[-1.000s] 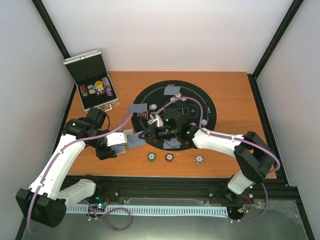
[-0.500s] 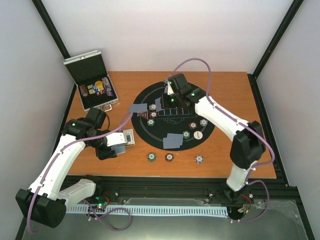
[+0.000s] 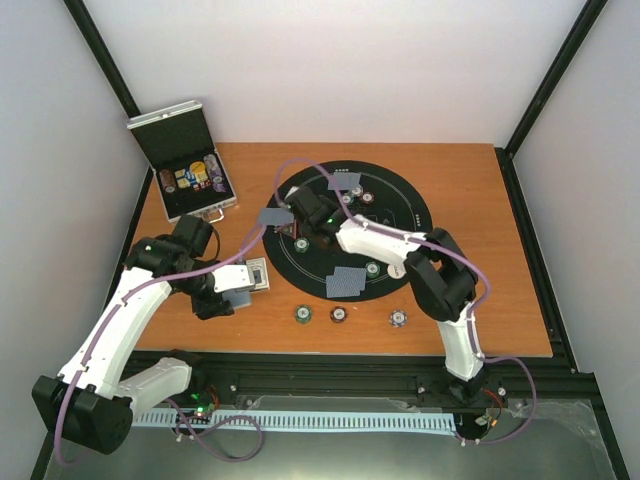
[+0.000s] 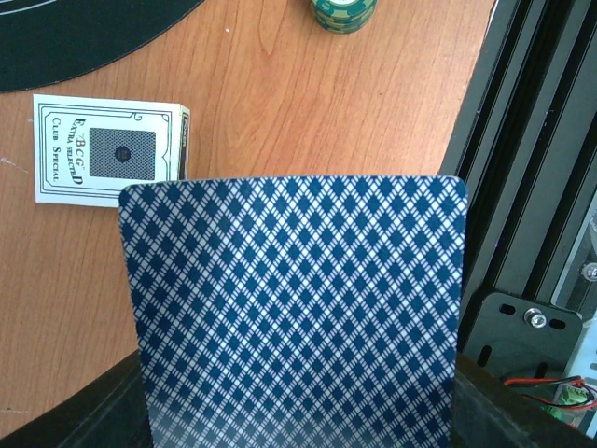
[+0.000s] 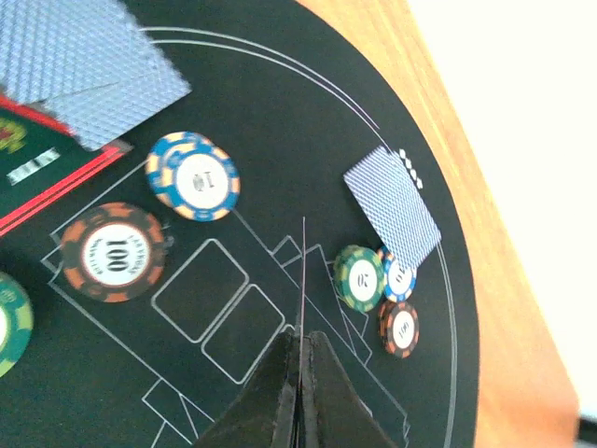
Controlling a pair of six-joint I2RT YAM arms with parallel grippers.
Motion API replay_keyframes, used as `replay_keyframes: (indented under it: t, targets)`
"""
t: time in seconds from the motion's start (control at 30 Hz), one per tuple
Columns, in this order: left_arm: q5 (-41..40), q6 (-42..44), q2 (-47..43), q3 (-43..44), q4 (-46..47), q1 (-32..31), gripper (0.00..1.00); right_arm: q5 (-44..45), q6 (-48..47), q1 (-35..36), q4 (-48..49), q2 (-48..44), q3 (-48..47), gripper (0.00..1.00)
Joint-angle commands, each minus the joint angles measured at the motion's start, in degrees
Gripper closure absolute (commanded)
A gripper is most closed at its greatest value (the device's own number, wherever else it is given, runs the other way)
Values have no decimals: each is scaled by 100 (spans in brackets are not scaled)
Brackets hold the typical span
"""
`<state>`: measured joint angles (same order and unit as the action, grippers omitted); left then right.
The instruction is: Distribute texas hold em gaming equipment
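Observation:
My left gripper (image 3: 232, 287) holds a blue diamond-backed playing card (image 4: 294, 308) that fills the left wrist view; I cannot tell if more cards lie behind it. It hovers over the wood beside the card box (image 4: 110, 149). My right gripper (image 5: 303, 334) is shut on a single card seen edge-on (image 5: 303, 271), above the left part of the black round mat (image 3: 400, 195). Face-down cards lie on the mat at the far side (image 3: 344, 181), the left edge (image 3: 276, 217) and the near side (image 3: 346, 282). Green (image 3: 303, 313), maroon (image 3: 339, 315) and purple-white (image 3: 398, 318) chips sit on the wood.
An open metal case (image 3: 182, 165) holding chips stands at the far left corner. Chips lie on the mat: a blue one (image 5: 196, 175), a maroon 100 (image 5: 112, 252), and a green one (image 5: 359, 277) beside a card (image 5: 392, 207). A black frame rail (image 4: 532, 140) runs along the near table edge.
My right gripper was next to the left gripper, swung to the far side of the mat, and is now over the mat's left part. The left arm has stayed still.

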<state>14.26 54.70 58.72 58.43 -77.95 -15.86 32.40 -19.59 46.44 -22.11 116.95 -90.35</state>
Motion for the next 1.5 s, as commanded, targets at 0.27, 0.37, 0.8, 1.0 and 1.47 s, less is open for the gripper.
replay_keyframes:
  t: [0.27,0.37,0.8,1.0,1.47]
  targets:
    - [-26,56,-46,77,5,19,99,228,-2816,113,2687,435,1166,97]
    - [-48,69,-75,53,12,20,99,153,-2802,65,2704,447,1265,97]
    - [-31,85,72,212,-37,21,99,-396,-1448,-33,1617,51,1434,71]
    - [-71,78,4,259,-29,20,99,-514,-883,-128,1433,-503,1613,49]
    - [-52,41,-126,279,-46,22,99,-1099,1656,-721,1090,-1772,1752,0]
